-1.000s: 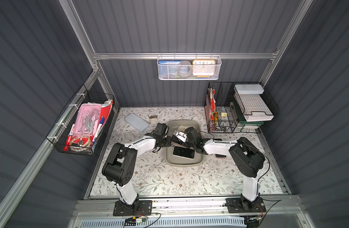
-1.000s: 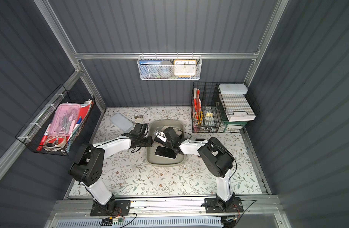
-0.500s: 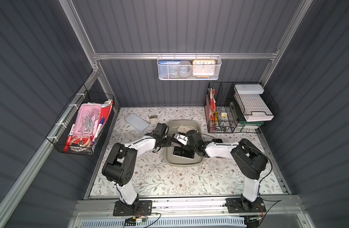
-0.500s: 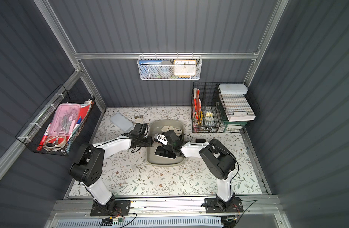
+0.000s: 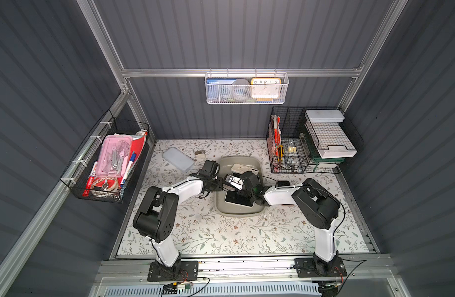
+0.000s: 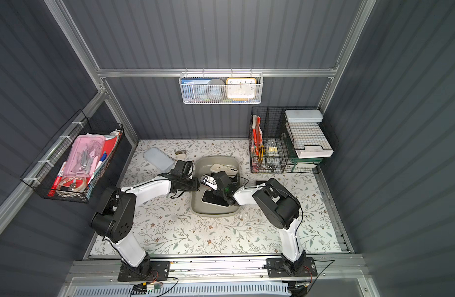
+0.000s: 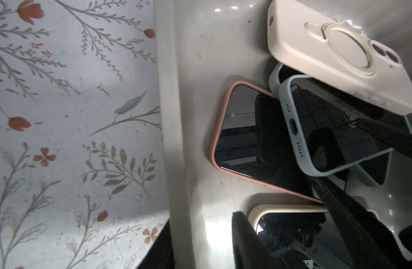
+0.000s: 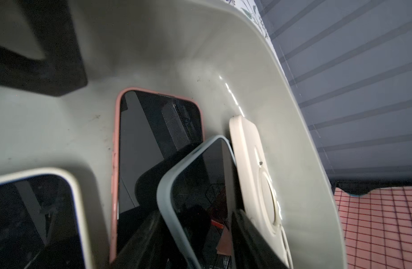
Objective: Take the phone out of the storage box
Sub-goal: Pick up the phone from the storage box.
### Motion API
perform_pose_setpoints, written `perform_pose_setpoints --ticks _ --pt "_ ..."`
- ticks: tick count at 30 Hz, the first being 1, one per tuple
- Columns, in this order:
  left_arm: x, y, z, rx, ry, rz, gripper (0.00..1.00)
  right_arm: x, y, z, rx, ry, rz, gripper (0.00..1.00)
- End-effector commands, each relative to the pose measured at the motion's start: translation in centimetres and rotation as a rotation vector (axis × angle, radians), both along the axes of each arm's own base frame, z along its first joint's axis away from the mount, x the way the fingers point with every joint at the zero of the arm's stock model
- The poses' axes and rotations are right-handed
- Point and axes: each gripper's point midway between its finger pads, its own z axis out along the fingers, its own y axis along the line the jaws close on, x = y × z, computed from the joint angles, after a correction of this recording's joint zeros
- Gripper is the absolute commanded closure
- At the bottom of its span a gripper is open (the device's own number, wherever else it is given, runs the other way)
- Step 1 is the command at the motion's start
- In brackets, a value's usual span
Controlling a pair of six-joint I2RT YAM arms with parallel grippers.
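- Right gripper [image 8: 195, 216] pinches tilted blue phone [image 8: 200, 177], lower centre; edge hold may slip, dropping it onto pink phone [image 8: 153, 130].
- Left gripper [image 7: 200, 217] straddles box [image 7: 174, 116] wall; cannot tell if clamped.

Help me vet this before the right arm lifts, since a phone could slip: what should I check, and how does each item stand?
1. Grip: right gripper closed on the blue-cased phone, a finger on each side: ok.
2. Lift-off: one end of that phone tilted up off the floor: ok.
3. Brace: left gripper straddles the wall of the storage box: ok.
4. Bystander: pink-cased phone outside the jaws, flat underneath: ok.
5. Clearance: cream-cased phone free of the held phone: cannot tell, it lies tight against it.
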Motion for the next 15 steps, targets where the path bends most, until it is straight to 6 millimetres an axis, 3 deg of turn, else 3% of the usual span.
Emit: perform_pose_setpoints --ticks 1,10,15 --pt "0.1 -0.7 0.7 -0.025 0.005 -0.016 0.60 0.5 0.0 0.5 0.010 -0.038 -0.018 0.48" --pt "0.2 -0.8 0.9 -0.023 0.000 -0.024 0.60 2.2 -0.7 -0.7 -0.042 -0.109 -0.064 0.50" --pt "0.2 -0.8 1.0 -0.022 -0.003 -0.027 0.59 2.8 -0.8 -0.9 -0.047 -0.135 -0.071 0.62"
